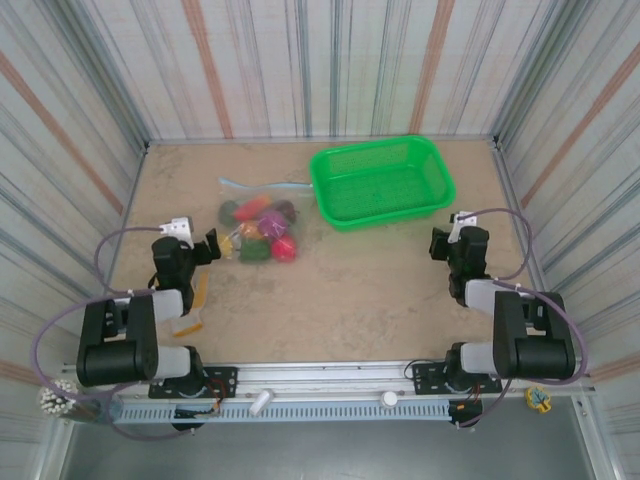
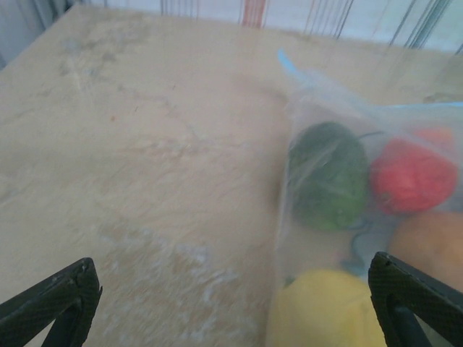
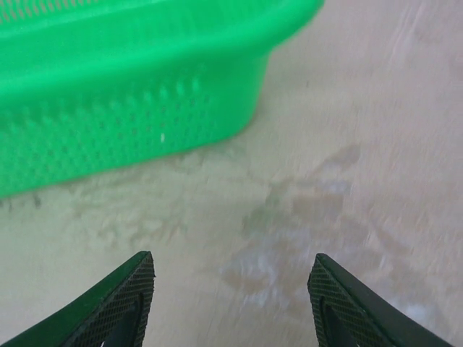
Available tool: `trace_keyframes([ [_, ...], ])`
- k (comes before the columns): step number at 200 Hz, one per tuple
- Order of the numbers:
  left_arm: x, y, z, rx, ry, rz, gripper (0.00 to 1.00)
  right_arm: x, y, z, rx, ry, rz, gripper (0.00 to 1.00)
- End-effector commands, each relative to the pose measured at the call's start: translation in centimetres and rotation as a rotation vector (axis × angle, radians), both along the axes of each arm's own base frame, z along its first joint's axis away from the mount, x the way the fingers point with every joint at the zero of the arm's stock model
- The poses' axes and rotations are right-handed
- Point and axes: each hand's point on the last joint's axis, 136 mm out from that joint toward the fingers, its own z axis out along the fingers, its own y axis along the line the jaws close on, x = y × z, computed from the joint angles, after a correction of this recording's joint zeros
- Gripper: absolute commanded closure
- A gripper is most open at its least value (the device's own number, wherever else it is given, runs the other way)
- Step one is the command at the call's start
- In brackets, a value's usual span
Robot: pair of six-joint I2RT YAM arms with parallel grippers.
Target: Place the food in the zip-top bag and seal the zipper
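The zip-top bag [image 1: 258, 228] lies flat left of the table's centre, with the food [image 1: 262, 232] inside as a cluster of red, green, yellow, orange and purple pieces. Its pale blue zipper [image 1: 262, 183] runs along the far edge. My left gripper [image 1: 210, 246] stands open just left of the bag. In the left wrist view, the bag [image 2: 318, 116] shows a green piece [image 2: 327, 176], a red piece [image 2: 412, 176] and a yellow piece [image 2: 325, 311], and the left gripper [image 2: 235, 296] is wide open. My right gripper [image 1: 440, 243] is open over bare table, likewise in its own view [image 3: 231, 289].
A green mesh basket [image 1: 383, 180] stands at the back right, its wall [image 3: 130, 94] just ahead of the right fingers. A yellow item [image 1: 200, 295] lies under the left arm. Striped walls enclose the table on three sides.
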Motion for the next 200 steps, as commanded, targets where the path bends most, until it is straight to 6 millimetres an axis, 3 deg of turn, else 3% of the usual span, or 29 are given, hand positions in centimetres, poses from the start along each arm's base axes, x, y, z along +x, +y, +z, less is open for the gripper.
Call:
trace_keyframes([
  [1,0.6,0.3,1.7,0.055,-0.124,0.044,0.01,0.7,-1.0,1.3,0.049,-0.151,-0.010,0.40],
  [9,1.0,0.0,1.1,0.067,-0.116,0.035,0.01,0.6,-1.0,0.7,0.050,-0.166,-0.003,0.31],
  [16,1.6,-0.1,1.2,0.079,-0.135,0.021,0.01,0.9,-0.2,0.5,0.041,-0.185,0.038,0.17],
  [19,1.8,-0.3,1.1,0.081,-0.129,0.007,0.01,1.2,0.0,0.6,0.033,-0.194,0.051,0.03],
  [22,2.0,-0.6,1.1,0.076,-0.118,-0.009,0.01,1.5,0.2,0.7,0.027,-0.190,0.059,0.00],
  [35,2.9,-1.3,0.3,0.092,-0.008,-0.033,0.01,2.6,0.8,-0.4,0.003,-0.059,0.076,0.00],
  [46,3.9,-2.1,0.1,0.168,0.001,-0.034,0.01,3.1,0.5,-0.6,-0.008,-0.055,0.051,0.00],
  [55,3.6,-2.4,-0.1,0.173,0.024,-0.039,0.01,3.2,-0.2,-0.7,-0.013,-0.029,0.001,0.00],
  [88,3.6,-2.4,-0.1,0.177,0.024,-0.036,0.01,3.0,0.0,-0.5,-0.065,-0.055,-0.027,0.00],
  [200,3.9,-2.3,-0.3,0.138,0.040,-0.069,0.01,3.4,-0.3,-1.0,0.015,-0.019,0.020,0.00],
])
